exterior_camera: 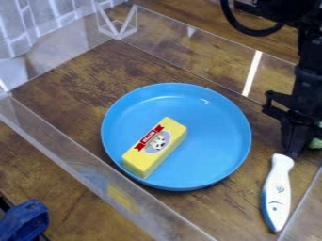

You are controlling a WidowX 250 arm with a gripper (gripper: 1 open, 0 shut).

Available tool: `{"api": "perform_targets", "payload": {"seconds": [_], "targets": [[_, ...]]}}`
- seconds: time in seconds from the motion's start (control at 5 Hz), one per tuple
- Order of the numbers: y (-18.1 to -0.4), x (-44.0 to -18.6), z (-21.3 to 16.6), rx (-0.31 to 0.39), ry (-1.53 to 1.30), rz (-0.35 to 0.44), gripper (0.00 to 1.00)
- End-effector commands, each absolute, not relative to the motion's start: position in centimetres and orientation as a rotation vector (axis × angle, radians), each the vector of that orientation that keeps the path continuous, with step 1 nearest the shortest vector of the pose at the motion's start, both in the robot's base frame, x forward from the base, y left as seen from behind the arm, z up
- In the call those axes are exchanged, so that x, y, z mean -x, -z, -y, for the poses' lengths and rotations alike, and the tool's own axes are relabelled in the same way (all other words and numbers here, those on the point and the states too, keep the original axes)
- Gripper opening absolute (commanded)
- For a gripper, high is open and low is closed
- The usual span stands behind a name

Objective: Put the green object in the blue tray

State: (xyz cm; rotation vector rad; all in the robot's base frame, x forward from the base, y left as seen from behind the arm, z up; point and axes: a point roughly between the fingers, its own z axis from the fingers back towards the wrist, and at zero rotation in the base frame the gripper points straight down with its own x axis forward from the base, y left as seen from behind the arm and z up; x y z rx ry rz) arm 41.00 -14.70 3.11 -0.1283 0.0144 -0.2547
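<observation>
We see a pale-green object (317, 133), mostly hidden behind our end effector (292, 139), which is closed; whether it grips, we cannot tell.

We see the blue tray (214, 151) on the wooden table (75, 85), a yellow block (153, 148) lying in it. To its right, we have the black pincer (297, 141) at the green object (317, 132), mostly hidden, just beside a white-and-blue fish (277, 192).
</observation>
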Motion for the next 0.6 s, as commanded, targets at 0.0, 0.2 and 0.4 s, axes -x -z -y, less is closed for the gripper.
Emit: {"api": "perform_targets", "payload": {"seconds": [0.0, 0.2, 0.4], "targets": [[-7.5, -41.7, 15.3, 0.125, 0.300, 0.057, 0.00], [-8.9, -41.6, 15.0, 0.107, 0.324, 0.050, 0.00], [-9.2, -41.6, 14.8, 0.093, 0.337, 0.048, 0.00]]}}
